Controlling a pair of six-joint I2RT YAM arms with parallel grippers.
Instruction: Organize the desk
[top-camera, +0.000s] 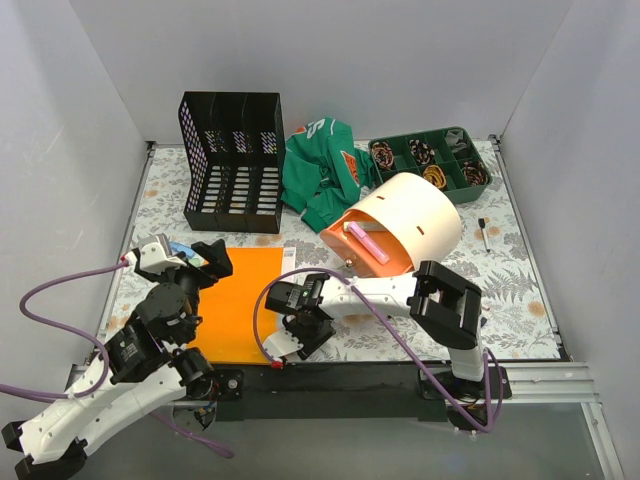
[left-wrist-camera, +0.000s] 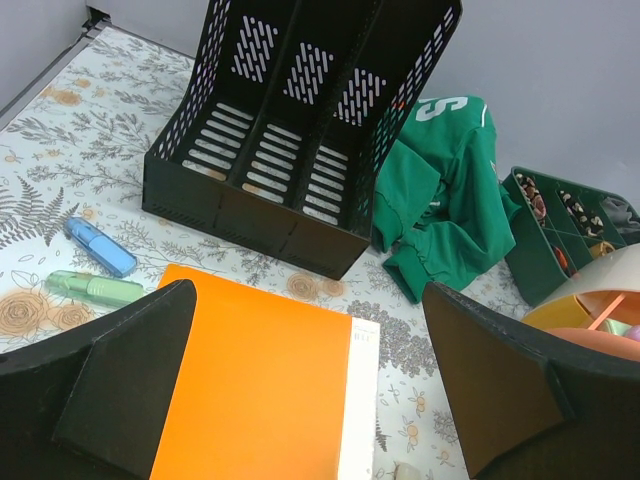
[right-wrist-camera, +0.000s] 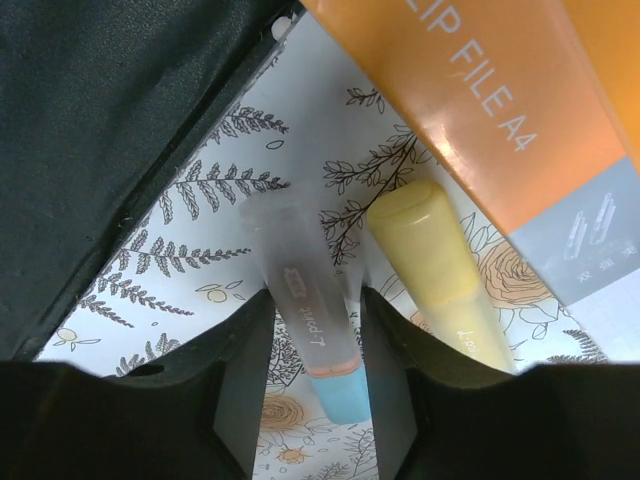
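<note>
The desk (top-camera: 510, 285) has a white fern-and-flower cover and a black front rim. An orange clip file (top-camera: 240, 300) lies at its front left; it also shows in the left wrist view (left-wrist-camera: 260, 380). My left gripper (top-camera: 203, 262) hangs open and empty over the file's far left corner (left-wrist-camera: 320, 395). My right gripper (top-camera: 292, 342) is low at the front edge, closing on a blue highlighter with a clear cap (right-wrist-camera: 312, 320) that lies on the desk. A yellow highlighter (right-wrist-camera: 440, 270) lies right beside it, next to the file's edge (right-wrist-camera: 500, 110).
A black three-slot file rack (top-camera: 232, 160) stands back left, a green garment (top-camera: 322, 170) beside it, a green compartment tray (top-camera: 430, 160) back right. A tipped peach pen holder (top-camera: 405, 225) holds a pink marker (top-camera: 367, 243). Blue (left-wrist-camera: 100, 247) and green (left-wrist-camera: 92, 288) highlighters lie left of the file.
</note>
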